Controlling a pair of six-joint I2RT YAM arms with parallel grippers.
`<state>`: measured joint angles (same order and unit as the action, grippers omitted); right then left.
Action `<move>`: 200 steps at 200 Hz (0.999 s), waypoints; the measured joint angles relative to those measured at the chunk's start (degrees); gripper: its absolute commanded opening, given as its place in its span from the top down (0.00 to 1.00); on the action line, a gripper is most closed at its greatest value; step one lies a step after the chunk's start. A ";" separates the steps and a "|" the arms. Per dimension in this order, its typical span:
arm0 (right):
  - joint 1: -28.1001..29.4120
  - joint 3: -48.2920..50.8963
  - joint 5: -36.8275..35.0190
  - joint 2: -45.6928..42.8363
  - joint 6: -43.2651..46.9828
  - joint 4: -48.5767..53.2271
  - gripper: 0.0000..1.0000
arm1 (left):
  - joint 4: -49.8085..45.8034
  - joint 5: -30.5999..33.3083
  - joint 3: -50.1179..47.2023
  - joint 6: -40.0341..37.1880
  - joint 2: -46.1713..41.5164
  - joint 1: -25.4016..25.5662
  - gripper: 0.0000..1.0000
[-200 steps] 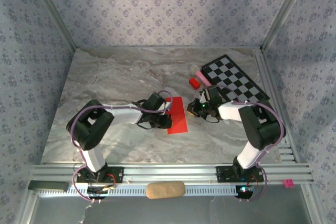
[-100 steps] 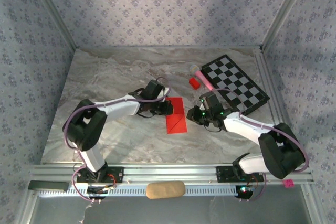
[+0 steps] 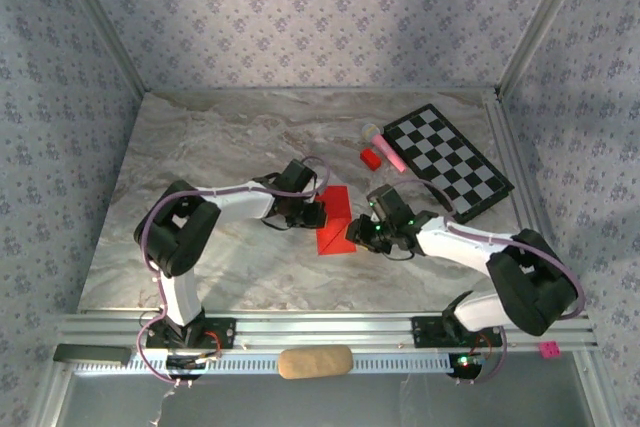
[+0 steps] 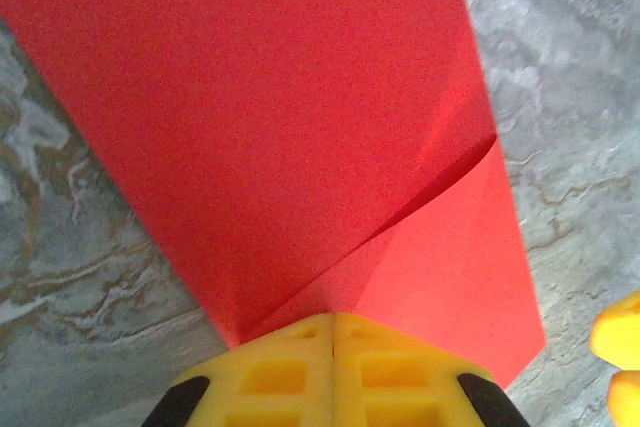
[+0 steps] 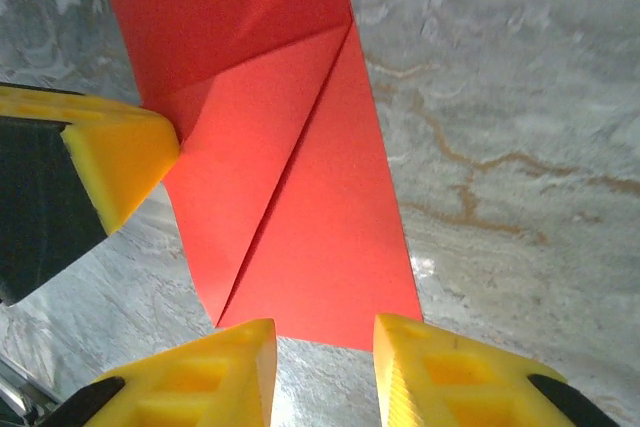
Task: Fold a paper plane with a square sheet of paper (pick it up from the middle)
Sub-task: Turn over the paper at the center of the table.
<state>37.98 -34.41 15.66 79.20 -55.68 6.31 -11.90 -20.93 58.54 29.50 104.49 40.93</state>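
Marble-patterned tabletop (image 3: 200,147) fills the cell, walled in by floral wallpaper (image 3: 300,17). From the table's centre, a checkerboard (image 3: 445,157) lies toward 2 o'clock, with a small red block (image 3: 371,157) and a pink piece (image 3: 388,150) just beside it.

Your square sheet of paper (image 3: 336,217) lies flat at the centre, creased into a narrow strip with one corner turned over in a diagonal flap. The left gripper (image 4: 333,322) sits at the strip's 9 o'clock edge with its fingers pressed together and their tips on the paper. You cannot tell whether a layer is nipped between them. The right gripper (image 5: 325,347) is at the strip's 4 o'clock end, its fingers (image 5: 225,367) apart on either side of that end, touching nothing.

Watch the flap: it looks only lightly creased, so it could spring open if the left tips lift. If you close the right fingers on the thin edge, they may skid it across the smooth marble, or crumple it instead of picking up one layer
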 measured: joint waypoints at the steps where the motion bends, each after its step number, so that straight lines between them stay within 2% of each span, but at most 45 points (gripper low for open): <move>1: 0.02 -0.02 0.00 0.04 -0.04 -0.02 0.68 | -0.02 0.00 -0.07 0.00 0.00 0.00 0.94; 128: 1.55 -1.75 -0.22 5.18 -1.20 0.74 0.63 | 0.04 -0.04 -0.87 -0.37 0.11 0.00 0.95; 200: 1.36 -1.73 3.28 7.17 -1.97 -8.37 0.56 | 0.07 -0.07 -0.87 -0.59 0.11 0.00 0.95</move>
<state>39.33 -36.14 18.94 86.37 -57.65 -2.07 -11.84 -20.99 57.67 28.91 104.60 40.93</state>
